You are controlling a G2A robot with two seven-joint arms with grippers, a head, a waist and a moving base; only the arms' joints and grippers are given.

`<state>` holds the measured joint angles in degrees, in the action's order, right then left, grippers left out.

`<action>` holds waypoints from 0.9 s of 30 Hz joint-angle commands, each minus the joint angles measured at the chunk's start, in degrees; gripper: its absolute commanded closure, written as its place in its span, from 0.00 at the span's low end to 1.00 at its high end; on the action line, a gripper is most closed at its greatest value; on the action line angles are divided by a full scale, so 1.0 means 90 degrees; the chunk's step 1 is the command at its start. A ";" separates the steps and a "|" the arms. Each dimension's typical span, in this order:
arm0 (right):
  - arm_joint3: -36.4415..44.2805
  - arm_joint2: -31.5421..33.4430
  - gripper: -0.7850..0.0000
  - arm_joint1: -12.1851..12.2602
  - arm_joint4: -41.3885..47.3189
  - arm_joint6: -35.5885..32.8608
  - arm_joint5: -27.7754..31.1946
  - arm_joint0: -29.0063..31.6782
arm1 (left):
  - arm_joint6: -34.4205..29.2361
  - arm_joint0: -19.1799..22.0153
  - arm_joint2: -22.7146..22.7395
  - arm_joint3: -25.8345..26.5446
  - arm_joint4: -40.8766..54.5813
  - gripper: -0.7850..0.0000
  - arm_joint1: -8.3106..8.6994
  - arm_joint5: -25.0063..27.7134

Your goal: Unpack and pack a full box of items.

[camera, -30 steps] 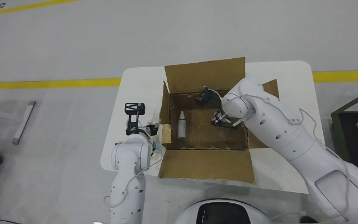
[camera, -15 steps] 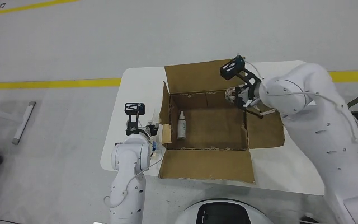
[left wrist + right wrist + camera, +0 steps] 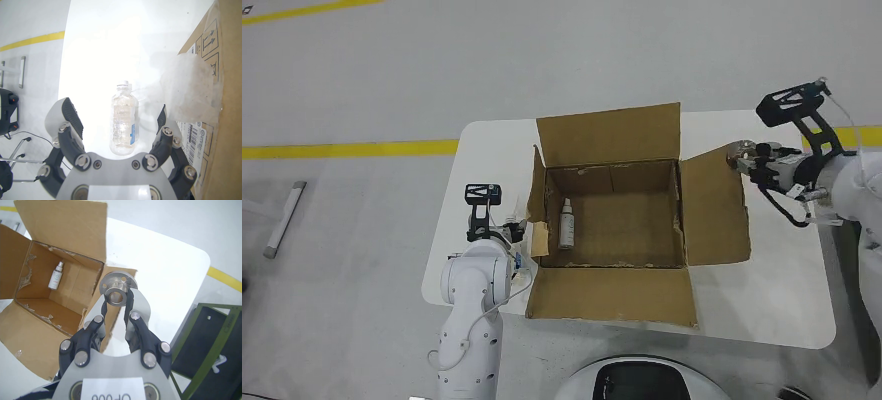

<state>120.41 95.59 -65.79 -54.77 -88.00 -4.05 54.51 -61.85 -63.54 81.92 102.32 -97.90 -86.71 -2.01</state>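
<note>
Between right fingers (image 3: 129,302), flange (image 3: 115,278) partly hidden.

White glossy arms (image 3: 474,290) end in grey plates, black linkages, ribbed black fingers (image 3: 72,113).

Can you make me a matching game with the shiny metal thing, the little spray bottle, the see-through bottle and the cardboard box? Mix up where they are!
Things:
1. metal flange
2. spray bottle
3. clear bottle
4. cardboard box

Places or states:
A. on the white table, outside the box
B. flaps open
C. lying inside the box
D. held in the right gripper

Pairs: 1-D, 2-C, 3-A, 4-B
</note>
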 commanded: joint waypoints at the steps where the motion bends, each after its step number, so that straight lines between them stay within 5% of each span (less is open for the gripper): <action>1: 0.0083 0.0398 1.00 0.0055 -0.0101 0.0000 -0.0117 0.0364 | 0.0000 0.0000 0.0000 0.0000 0.0000 0.00 0.0000 0.0000; 5: -0.0009 0.0782 1.00 0.0164 -0.0500 0.0000 -0.0491 0.1138 | 0.0000 0.0000 0.0000 0.0000 0.0000 0.00 0.0000 0.0000; 9: -0.0549 0.0419 1.00 0.0250 -0.0902 0.0000 -0.0920 0.1654 | 0.0000 0.0000 0.0000 0.0000 0.0000 0.00 0.0000 0.0000; 13: -0.1018 -0.0158 1.00 0.0288 -0.1038 0.0000 -0.1349 0.1653 | 0.0000 0.0000 0.0000 0.0000 0.0000 0.00 0.0000 0.0000; 27: -0.2060 -0.0954 1.00 0.0309 -0.0864 0.0000 -0.1360 0.1479 | 0.0000 0.0000 0.0000 0.0000 0.0000 0.00 0.0000 0.0000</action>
<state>102.12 87.26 -62.98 -62.82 -88.00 -16.29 67.89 -61.85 -63.54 81.92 102.32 -97.90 -86.71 -2.01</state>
